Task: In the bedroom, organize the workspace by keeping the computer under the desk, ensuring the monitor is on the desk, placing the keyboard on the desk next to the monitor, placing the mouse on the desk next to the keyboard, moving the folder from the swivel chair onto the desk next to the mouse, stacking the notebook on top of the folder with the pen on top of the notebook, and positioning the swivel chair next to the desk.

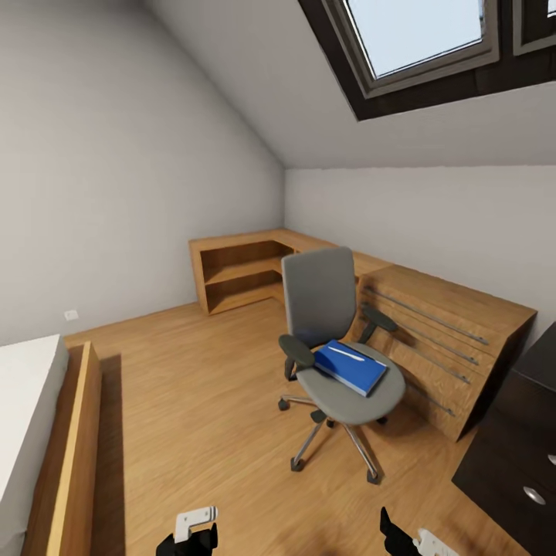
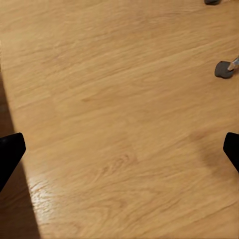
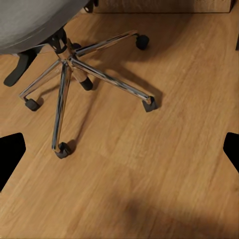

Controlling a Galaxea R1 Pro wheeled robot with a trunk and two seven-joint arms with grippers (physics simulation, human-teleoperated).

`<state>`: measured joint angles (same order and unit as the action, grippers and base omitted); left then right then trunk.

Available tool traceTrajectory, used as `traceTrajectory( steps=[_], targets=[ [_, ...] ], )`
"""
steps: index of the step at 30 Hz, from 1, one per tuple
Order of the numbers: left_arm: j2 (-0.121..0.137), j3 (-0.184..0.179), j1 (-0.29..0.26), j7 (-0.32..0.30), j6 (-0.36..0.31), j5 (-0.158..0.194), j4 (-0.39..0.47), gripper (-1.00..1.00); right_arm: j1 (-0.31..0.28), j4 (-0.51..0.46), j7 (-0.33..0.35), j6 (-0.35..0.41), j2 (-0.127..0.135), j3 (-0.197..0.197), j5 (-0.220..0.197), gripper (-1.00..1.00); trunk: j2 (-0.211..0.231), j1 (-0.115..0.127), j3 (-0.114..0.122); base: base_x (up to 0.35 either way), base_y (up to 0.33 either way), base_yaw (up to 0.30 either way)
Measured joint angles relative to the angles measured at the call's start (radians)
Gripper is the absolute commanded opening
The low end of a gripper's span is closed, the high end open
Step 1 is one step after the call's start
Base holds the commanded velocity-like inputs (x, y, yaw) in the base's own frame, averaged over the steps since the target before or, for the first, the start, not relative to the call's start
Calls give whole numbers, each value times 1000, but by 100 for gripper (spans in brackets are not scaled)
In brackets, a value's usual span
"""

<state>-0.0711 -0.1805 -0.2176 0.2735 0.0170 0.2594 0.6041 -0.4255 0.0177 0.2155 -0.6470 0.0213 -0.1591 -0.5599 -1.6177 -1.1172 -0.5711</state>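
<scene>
Wooden floor [image 1: 201, 401] — swivel chair [image 1: 332, 340] (blue folder [image 1: 351, 367] on seat) by drawers [image 1: 448, 340]; both fingers spread.

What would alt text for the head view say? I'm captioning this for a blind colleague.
A grey swivel chair stands on the wooden floor of an attic bedroom, with a blue folder and a white pen on its seat. Behind it, low wooden shelves run along the wall under a skylight. Both grippers, left and right, show at the bottom edge.
</scene>
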Motion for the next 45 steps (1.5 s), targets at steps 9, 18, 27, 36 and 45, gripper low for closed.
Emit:
traceTrajectory(
  steps=[9, 18, 27, 36, 45],
  targets=[
    [14, 2, 0, -1, 2, 1, 0, 100, 0, 0, 0, 0, 0, 0, 0, 100, 63, 35, 28, 0, 0, 0],
    [40, 2, 0, -2, 5, 2, -1, 100, 0, 0, 0, 0, 0, 0, 0, 100, 126, 69, 56, 0, 0, 0],
    [46, -6, 0, -3, 4, 2, -36, 100, 0, 0, 0, 0, 0, 0, 0, 100, 189, 104, 85, 0, 0, 0],
    [44, -7, -1, -2, 3, 4, -56, 100, 0, -3, -9, -2, -1, -2, -6, 100, 252, 138, 113, 0, 0, 0],
    [43, -6, 0, -2, 4, 3, -57, 100, -1, -163, -77, -21, 21, -6, -12, 100, 315, 173, 141, 0, 0, 0]
  ],
)
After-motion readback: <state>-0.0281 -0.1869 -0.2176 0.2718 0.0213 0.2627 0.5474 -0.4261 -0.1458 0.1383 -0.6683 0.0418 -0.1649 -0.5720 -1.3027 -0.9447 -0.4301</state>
